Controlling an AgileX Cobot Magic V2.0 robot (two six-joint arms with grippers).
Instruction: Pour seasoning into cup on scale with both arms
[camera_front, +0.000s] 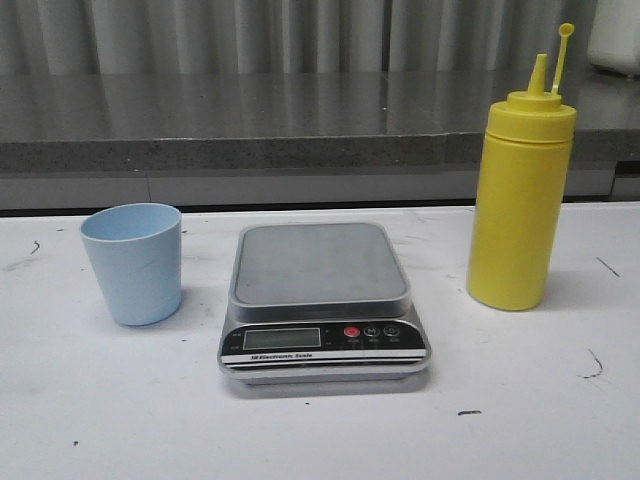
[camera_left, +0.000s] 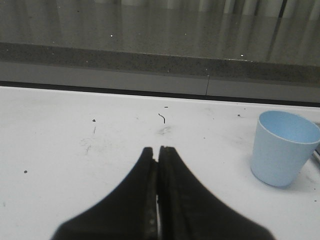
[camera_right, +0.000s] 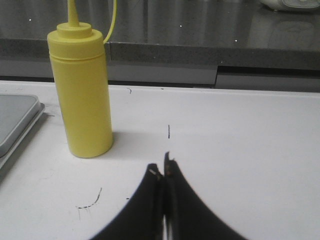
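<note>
The silver scale (camera_front: 322, 300) sits mid-table with its grey platform bare. The light blue cup (camera_front: 133, 262) stands upright on the table left of the scale, empty. The yellow seasoning bottle (camera_front: 520, 200) stands upright right of the scale, its tethered cap hanging open. Neither gripper shows in the front view. My left gripper (camera_left: 158, 150) is shut and empty, well above the table, with the cup (camera_left: 283, 148) off to one side. My right gripper (camera_right: 161, 167) is shut and empty, with the bottle (camera_right: 83, 90) standing ahead and to one side, beside the scale's corner (camera_right: 17, 120).
A dark grey counter ledge (camera_front: 300, 130) runs along the table's back edge. A white object (camera_front: 615, 35) sits on it at the far right. The white tabletop (camera_front: 320, 430) carries small black scuff marks.
</note>
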